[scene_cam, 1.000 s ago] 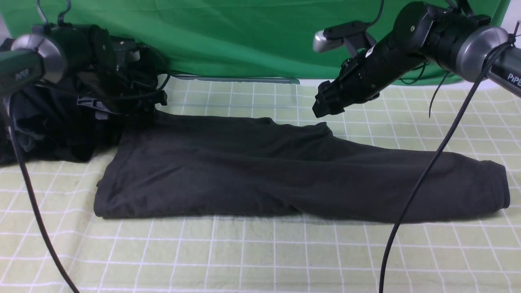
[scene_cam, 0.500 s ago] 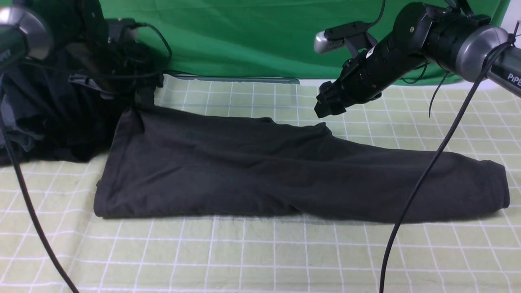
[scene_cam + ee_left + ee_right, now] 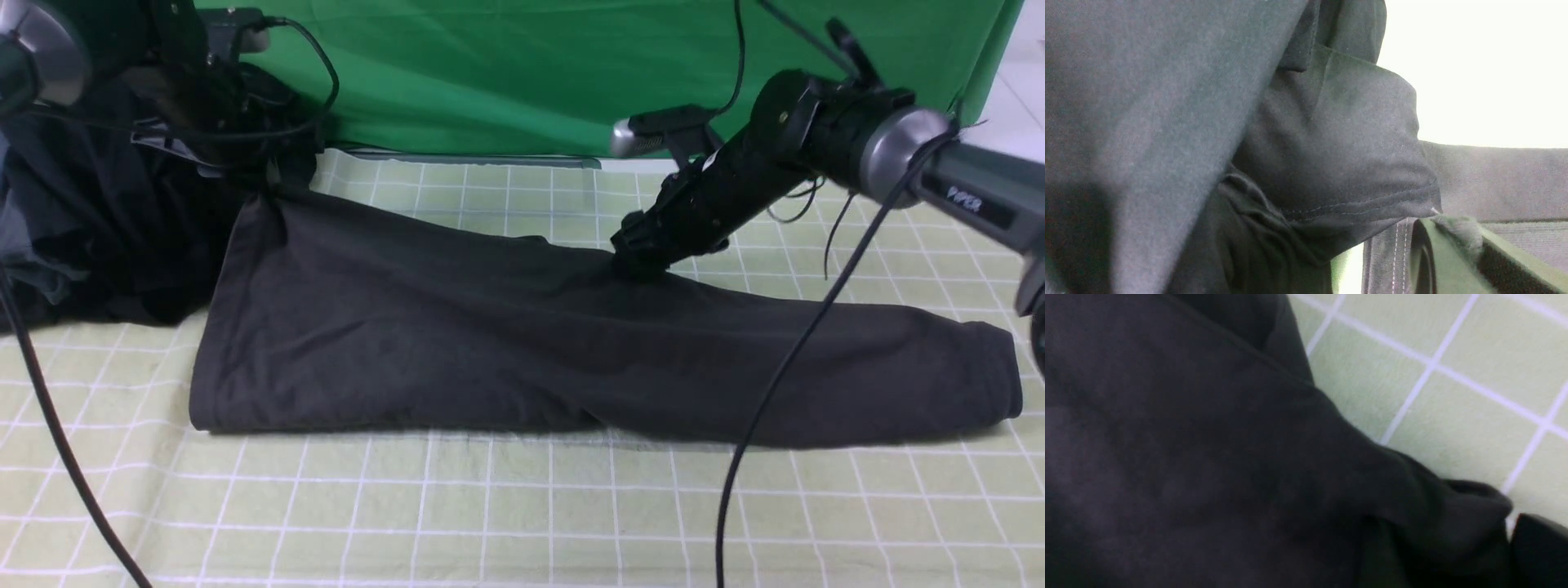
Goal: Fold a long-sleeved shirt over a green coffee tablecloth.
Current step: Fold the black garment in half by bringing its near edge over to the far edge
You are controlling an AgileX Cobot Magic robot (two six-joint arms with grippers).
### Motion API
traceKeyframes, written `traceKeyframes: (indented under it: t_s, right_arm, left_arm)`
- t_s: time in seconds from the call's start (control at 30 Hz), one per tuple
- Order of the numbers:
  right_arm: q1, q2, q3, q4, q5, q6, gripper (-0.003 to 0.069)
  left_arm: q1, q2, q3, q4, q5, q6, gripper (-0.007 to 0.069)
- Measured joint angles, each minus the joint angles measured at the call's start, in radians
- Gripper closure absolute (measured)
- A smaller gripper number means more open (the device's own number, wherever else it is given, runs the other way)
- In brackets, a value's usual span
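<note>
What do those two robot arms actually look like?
Both are mostly black, with rounded silver-grey joint caps. The right arm has white PiPER lettering on a dark grey tube and a small silver-ended camera bracketed above its wrist. The left arm looks alike, wrapped in looping black wires. A long black cable hangs from each.

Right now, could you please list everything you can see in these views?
shirt: one, charcoal, lying across the tablecloth, far left corner lifted
tablecloth: one, pale green with white grid, covering the table
backdrop: one, plain bright green, behind
clothing pile: one, black, far left
cables: two, black, hanging at the near left and right
left gripper: one, black, shut on the shirt's lifted corner
right gripper: one, black, at the shirt's far edge; jaws unreadable
</note>
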Motion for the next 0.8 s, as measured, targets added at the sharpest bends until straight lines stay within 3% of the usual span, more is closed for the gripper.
traceKeyframes:
  t_s: [0.07, 0.1, 0.13, 0.3, 0.53, 0.7, 0.8]
  right_arm:
    - [0.0, 0.003, 0.0, 0.001, -0.028, -0.015, 0.0452]
    - [0.0, 0.003, 0.0, 0.001, -0.031, -0.015, 0.0452]
    - [0.0, 0.0, 0.0, 0.002, -0.057, -0.031, 0.0573]
    - [-0.002, -0.007, -0.021, 0.005, -0.094, -0.042, 0.0646]
    - [-0.002, -0.012, -0.037, 0.011, -0.147, -0.047, 0.0638]
    - [-0.002, 0.002, -0.037, 0.008, -0.19, -0.048, 0.0509]
    - [-0.002, 0.007, -0.038, 0.004, -0.209, -0.049, 0.0383]
  left_arm:
    - [0.0, 0.0, 0.0, -0.001, 0.007, 0.0, 0.061]
    - [0.0, 0.0, 0.0, -0.001, 0.008, 0.0, 0.061]
    - [0.0, 0.0, 0.0, -0.002, 0.015, 0.0, 0.061]
    - [0.0, -0.003, 0.0, 0.035, 0.016, -0.028, 0.061]
    - [0.0, 0.002, 0.0, 0.098, -0.024, -0.093, 0.061]
    - [0.0, 0.041, 0.0, 0.102, -0.028, -0.093, 0.0595]
    - [0.0, 0.059, 0.0, 0.106, -0.031, -0.091, 0.0517]
